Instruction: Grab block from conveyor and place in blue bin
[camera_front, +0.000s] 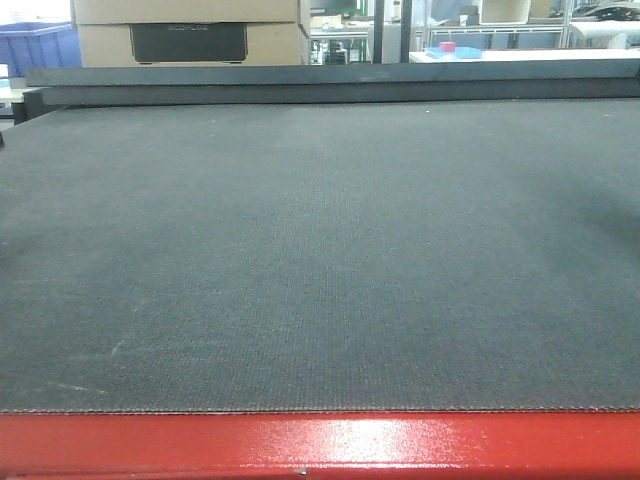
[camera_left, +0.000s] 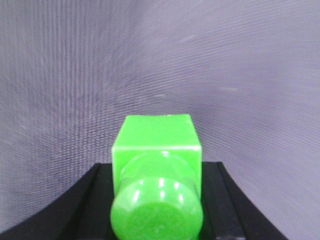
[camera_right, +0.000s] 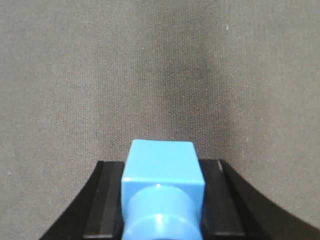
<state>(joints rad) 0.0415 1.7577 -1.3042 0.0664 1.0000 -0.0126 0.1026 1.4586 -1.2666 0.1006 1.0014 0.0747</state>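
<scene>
The block (camera_right: 161, 159) is bright blue, with a round stud facing the camera. It sits between the black jaws of my right gripper (camera_right: 161, 170), which is shut on it just above the grey woven conveyor (camera_right: 160, 75). My left gripper (camera_left: 157, 170) is shut on a green block (camera_left: 157, 140) of the same shape, over the belt (camera_left: 150, 60). In the front view the conveyor (camera_front: 320, 250) lies bare, with neither gripper in sight. A blue bin (camera_front: 38, 45) stands beyond the belt's far left corner.
A glossy red frame (camera_front: 320, 445) edges the belt's near side and a dark rail (camera_front: 330, 78) its far side. Behind are cardboard boxes (camera_front: 190, 30) and a small red block on a blue dish (camera_front: 450, 49).
</scene>
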